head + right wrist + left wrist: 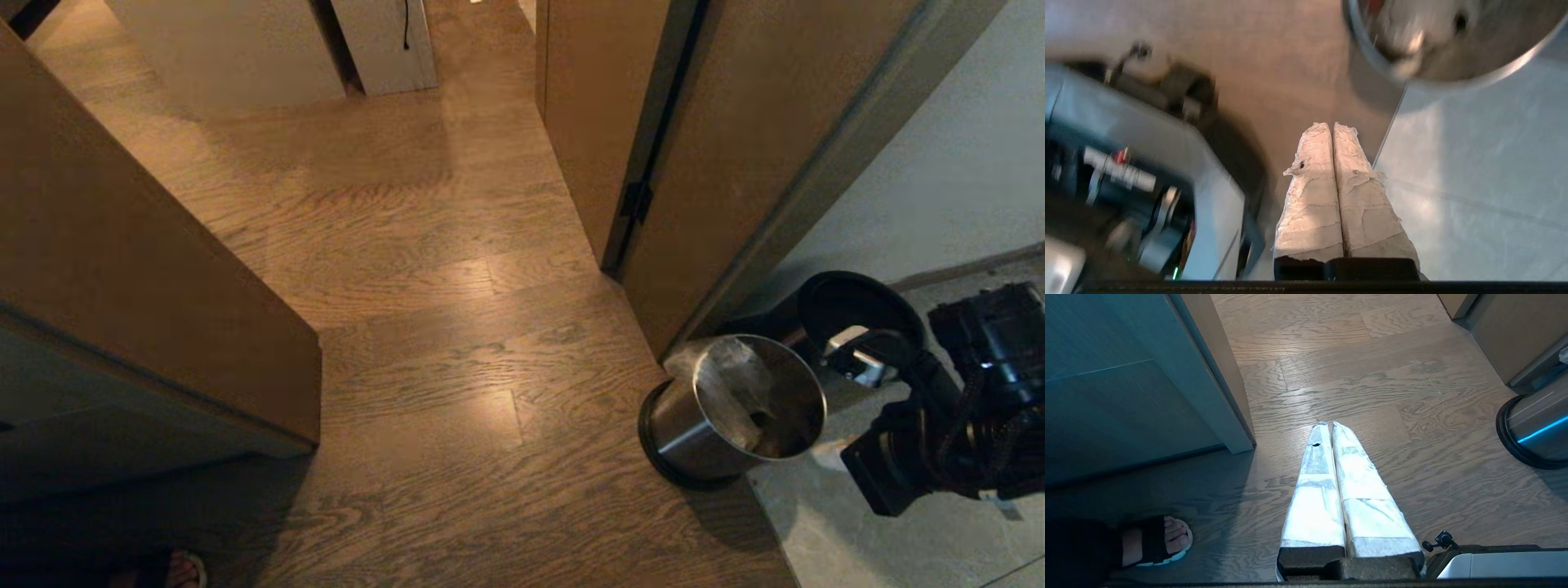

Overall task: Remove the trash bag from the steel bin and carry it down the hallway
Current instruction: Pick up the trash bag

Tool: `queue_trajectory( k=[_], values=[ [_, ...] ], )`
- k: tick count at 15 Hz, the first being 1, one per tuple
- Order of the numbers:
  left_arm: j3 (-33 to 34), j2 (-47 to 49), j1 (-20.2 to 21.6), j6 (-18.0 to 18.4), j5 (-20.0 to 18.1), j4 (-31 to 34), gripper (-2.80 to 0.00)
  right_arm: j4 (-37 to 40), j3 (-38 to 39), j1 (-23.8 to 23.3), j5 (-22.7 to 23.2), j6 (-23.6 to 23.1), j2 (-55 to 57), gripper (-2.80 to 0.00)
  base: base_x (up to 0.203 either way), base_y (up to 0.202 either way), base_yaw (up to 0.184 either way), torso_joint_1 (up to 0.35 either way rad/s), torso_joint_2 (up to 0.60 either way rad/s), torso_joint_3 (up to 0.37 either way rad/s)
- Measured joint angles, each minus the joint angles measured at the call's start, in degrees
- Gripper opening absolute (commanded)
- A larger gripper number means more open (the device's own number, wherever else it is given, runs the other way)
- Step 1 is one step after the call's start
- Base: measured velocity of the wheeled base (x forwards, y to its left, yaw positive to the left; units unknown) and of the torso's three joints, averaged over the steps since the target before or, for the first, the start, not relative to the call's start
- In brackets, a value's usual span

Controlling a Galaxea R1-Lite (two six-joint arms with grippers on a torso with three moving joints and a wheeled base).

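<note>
Trash bag [739, 384], thin crinkled whitish translucent plastic, lies inside the small shiny steel bin [702, 433] with the black base ring; the bin stands at the seam where brown wood-plank floor [424, 327] meets grey stone-look tile [882, 531]. A round black-rimmed top section [857, 314] sits just beside the bin, on the tile side.

Progress, as judged: the bin mouth is uncovered, but bag removal is not yet done and the carry is not begun.

Right gripper [1333, 130]: tape-wrapped fingers pressed together, holding nothing, near the bin rim but apart from it. Left gripper [1329, 426]: fingers likewise closed and empty, well apart from the bin, over the plank floor.

View differences: only the head and right wrist views show the bag inside the bin. Only the left wrist view clearly shows a person's sandalled foot [1155, 541] beside a door frame [1216, 384]. Only the right wrist view shows the right fingertips
</note>
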Motion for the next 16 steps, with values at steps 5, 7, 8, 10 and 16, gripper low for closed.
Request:
queue_trajectory(
  k=[5, 7, 8, 10, 16],
  values=[
    [0.0, 0.0, 0.0, 0.0, 0.0, 0.0, -2.8, -14.3, -0.3, 1.6, 0.6, 0.6, 9.8, -2.8, 0.0, 0.0, 0.0, 0.0, 0.0, 0.0],
    [0.0, 0.0, 0.0, 0.0, 0.0, 0.0, -2.8, -15.8, -0.4, 2.1, 0.9, 0.4, 12.9, 0.0, 0.0, 0.0, 0.0, 0.0, 0.0, 0.0],
    [0.0, 0.0, 0.0, 0.0, 0.0, 0.0, -2.8, -15.7, -1.3, 1.9, 0.8, 0.3, 14.3, 0.0, 0.0, 0.0, 0.0, 0.0, 0.0, 0.0],
    [0.0, 0.0, 0.0, 0.0, 0.0, 0.0, -2.8, -14.9, -2.5, -0.2, 0.8, -0.1, 16.2, 0.0, 0.0, 0.0, 0.0, 0.0, 0.0, 0.0],
    [0.0, 0.0, 0.0, 0.0, 0.0, 0.0, -2.8, -19.3, -5.5, -2.1, 0.2, -0.2, 23.7, 0.0, 0.0, 0.0, 0.0, 0.0, 0.0, 0.0]
  ],
)
